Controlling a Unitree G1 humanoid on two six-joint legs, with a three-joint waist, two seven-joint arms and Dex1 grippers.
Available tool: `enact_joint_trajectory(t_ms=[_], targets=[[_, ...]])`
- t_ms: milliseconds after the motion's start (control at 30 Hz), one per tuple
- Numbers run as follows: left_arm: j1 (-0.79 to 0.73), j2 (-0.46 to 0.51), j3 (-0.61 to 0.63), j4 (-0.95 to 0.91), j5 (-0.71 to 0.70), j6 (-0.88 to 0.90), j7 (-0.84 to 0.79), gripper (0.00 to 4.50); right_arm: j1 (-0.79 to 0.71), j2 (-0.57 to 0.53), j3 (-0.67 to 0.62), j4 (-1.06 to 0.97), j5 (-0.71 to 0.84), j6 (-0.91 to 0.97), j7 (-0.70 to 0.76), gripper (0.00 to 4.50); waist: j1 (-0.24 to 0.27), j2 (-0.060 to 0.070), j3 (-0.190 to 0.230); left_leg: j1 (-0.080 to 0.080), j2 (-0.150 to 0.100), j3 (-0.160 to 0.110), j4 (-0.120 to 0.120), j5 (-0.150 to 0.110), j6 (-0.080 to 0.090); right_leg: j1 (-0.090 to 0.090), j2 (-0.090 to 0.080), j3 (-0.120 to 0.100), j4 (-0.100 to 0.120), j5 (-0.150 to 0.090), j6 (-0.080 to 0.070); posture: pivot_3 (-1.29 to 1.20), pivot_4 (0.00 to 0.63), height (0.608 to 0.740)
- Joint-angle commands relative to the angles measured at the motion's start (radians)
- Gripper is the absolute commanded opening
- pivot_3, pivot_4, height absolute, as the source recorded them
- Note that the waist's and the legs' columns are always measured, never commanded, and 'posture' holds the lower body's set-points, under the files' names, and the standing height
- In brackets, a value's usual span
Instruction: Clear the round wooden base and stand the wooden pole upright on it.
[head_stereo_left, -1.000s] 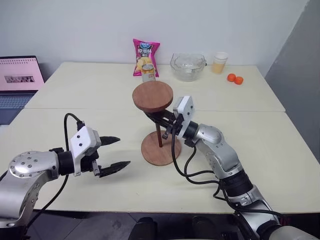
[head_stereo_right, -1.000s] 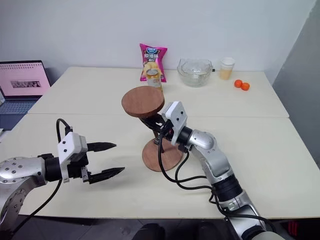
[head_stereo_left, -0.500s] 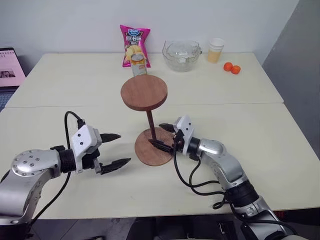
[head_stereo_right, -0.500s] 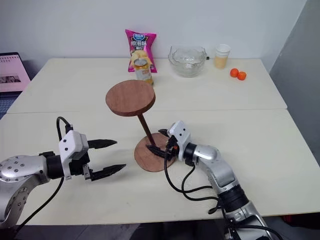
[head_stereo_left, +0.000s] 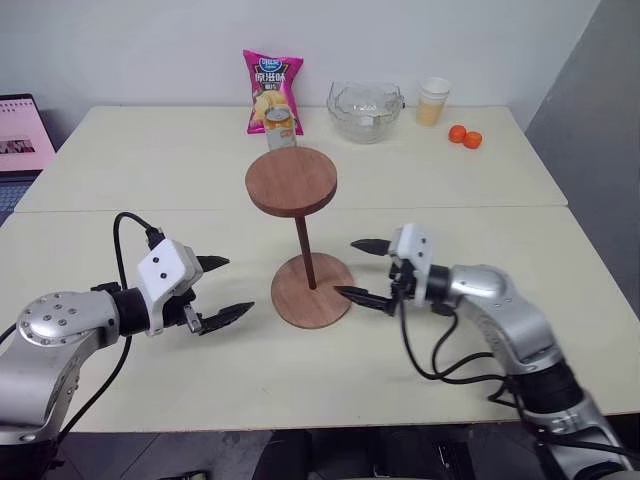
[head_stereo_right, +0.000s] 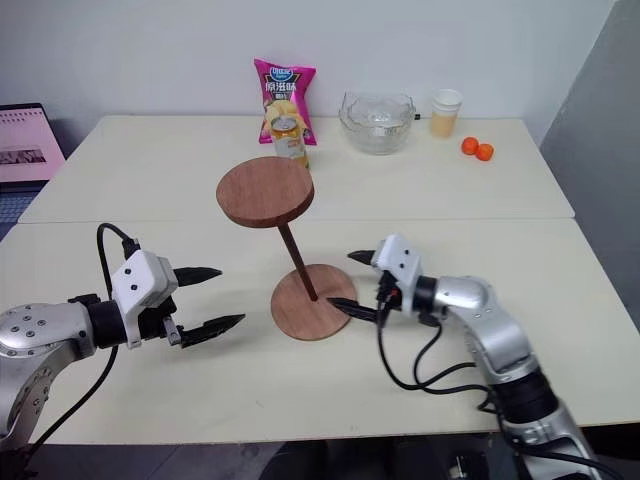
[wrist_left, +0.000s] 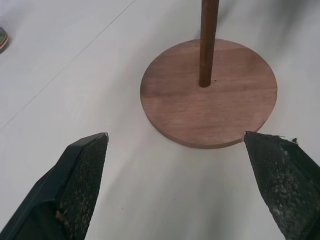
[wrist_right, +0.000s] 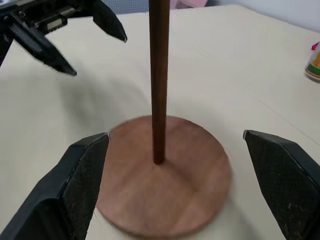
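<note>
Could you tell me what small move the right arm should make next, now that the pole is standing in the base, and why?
Probably draw the right tool a little further away from the round wooden base. The wooden pole stands in the base's centre with its disc end up, and the tool's jaws are open and hold nothing, but one fingertip hangs by the base's rim, where a stray nudge could tip the pole.

You have a reddish-brown round wooden base (head_stereo_left: 312, 289) on the cream table (head_stereo_left: 150, 170), with the dark-brown wooden pole (head_stereo_left: 304, 250) rising from it, topped by a reddish-brown disc. Behind the base you see a bright pink chip bag (head_stereo_left: 272, 90) with yellow print and two orange fruits (head_stereo_left: 464, 136).
</note>
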Motion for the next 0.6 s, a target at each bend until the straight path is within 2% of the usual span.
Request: enact_joint_trajectory(t_ms=[33, 267, 600], targets=[[0.003, 0.021, 0.06, -0.012, -0.012, -0.001, -0.007, 4.5, 0.011, -0.091, -0.099, -0.093, 0.099, 0.033, 0.091, 4.49, 0.001, -0.001, 0.001, 0.0, 0.0, 0.0, 0.001, 0.0, 0.0, 0.0, 0.0, 0.0, 0.0, 0.0, 0.0, 0.0, 0.15, 0.74], [-0.054, 0.043, 0.055, 0.039, -0.013, -0.009, -0.035, 4.5, 0.057, -0.293, -0.278, -0.165, 0.254, 0.108, 0.21, 4.49, 0.012, -0.001, 0.003, -0.001, 0.0, 0.0, 0.005, 0.0, 0.001, 0.001, 0.0, 0.0, 0.0, 0.001, 0.002, 0.0, 0.15, 0.74], [-0.116, 0.051, 0.001, 0.117, 0.01, -0.043, -0.081, 4.5, 0.064, -0.315, -0.298, -0.216, 0.299, 0.166, 0.149, 4.49, 0.016, -0.001, 0.003, 0.0, 0.0, 0.001, 0.006, 0.0, 0.001, 0.001, 0.0, 0.001, 0.003, 0.001, 0.002, 0.0, 0.15, 0.74]])
